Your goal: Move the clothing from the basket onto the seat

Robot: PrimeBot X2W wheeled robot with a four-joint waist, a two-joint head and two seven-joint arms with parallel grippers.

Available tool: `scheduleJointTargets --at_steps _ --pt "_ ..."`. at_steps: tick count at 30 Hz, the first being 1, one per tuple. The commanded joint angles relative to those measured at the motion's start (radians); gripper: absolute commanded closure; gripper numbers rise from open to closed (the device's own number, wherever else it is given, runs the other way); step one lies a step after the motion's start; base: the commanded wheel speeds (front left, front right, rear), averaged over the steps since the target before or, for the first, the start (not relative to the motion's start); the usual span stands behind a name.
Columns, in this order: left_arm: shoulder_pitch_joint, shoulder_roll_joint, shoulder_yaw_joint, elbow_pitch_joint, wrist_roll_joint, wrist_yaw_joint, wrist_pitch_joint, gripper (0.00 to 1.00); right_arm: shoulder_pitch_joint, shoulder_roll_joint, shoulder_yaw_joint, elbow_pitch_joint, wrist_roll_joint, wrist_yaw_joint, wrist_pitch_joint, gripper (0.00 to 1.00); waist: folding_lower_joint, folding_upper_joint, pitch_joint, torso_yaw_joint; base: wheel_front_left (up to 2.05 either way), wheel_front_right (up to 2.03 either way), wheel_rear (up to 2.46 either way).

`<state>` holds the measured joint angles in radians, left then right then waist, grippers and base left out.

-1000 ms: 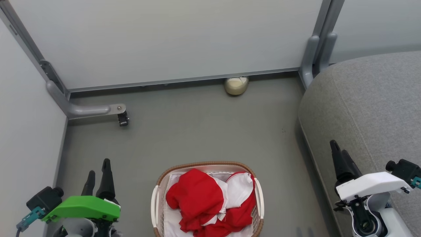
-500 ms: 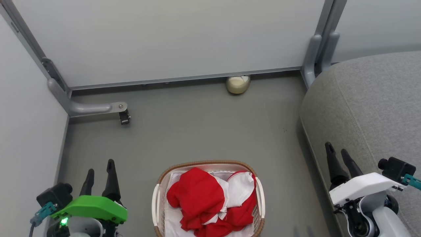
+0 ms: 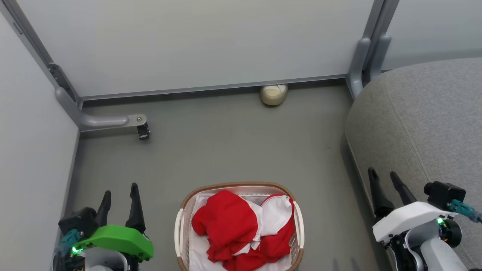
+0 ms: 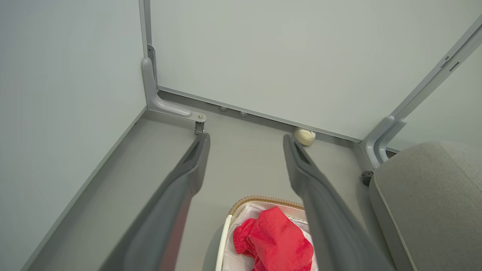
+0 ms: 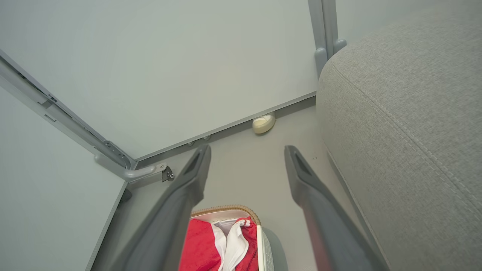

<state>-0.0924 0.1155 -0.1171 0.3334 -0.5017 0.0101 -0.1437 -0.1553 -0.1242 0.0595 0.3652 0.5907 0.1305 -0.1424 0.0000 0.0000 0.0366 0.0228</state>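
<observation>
You have both grippers empty and low at the near edge of the scene. Your left gripper [image 3: 120, 191], under its green cover, hangs over the grey floor [image 3: 233, 146] to the left of the laundry basket [image 3: 237, 185], its two dark fingers spread apart with nothing between them. Your right gripper [image 3: 383, 173], under its white cover, sits at the near right, over the line where the grey seat [image 3: 421, 120] meets the floor. Its fingers are likewise parted and grip nothing.

The basket stands on the floor at near centre, between your two grippers and apart from the seat. The clothing [image 3: 226, 222] lies heaped inside it on the white liner [image 3: 197, 252], with bunched red fabric to the left and a white panel to the right.

Against the far partition panel [image 3: 196, 41] a small cream rounded object [image 3: 273, 95] rests on the floor. At far left a grey metal foot [image 3: 109, 121] juts out from the corner.
</observation>
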Motion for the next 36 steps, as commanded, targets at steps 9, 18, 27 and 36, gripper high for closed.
scheduleJointTargets --at_steps 9,18,27,36 --pt "0.014 0.002 -0.007 0.004 0.117 0.017 -0.036 0.0 -0.015 -0.013 0.014 0.027 -0.132 0.0 -0.037 0.0 0.0 0.0 0.003 0.003 0.0 0.0 0.0" --pt "0.037 -0.021 0.012 -0.01 0.176 -0.001 -0.056 0.0 0.001 -0.006 0.009 0.048 -0.219 0.0 -0.056 0.0 0.0 0.0 0.003 0.006 0.0 0.0 0.0" --pt "0.06 -0.045 0.044 -0.018 0.241 -0.026 -0.074 0.0 0.006 0.001 0.001 0.057 -0.3 0.0 -0.075 0.0 0.0 0.0 0.001 0.005 0.0 0.0 0.0" --pt "0.072 -0.057 0.054 0.004 0.307 -0.062 -0.093 0.0 0.02 0.009 -0.014 0.044 -0.374 0.0 -0.094 0.0 0.0 0.0 0.001 0.005 0.0 0.0 0.0"
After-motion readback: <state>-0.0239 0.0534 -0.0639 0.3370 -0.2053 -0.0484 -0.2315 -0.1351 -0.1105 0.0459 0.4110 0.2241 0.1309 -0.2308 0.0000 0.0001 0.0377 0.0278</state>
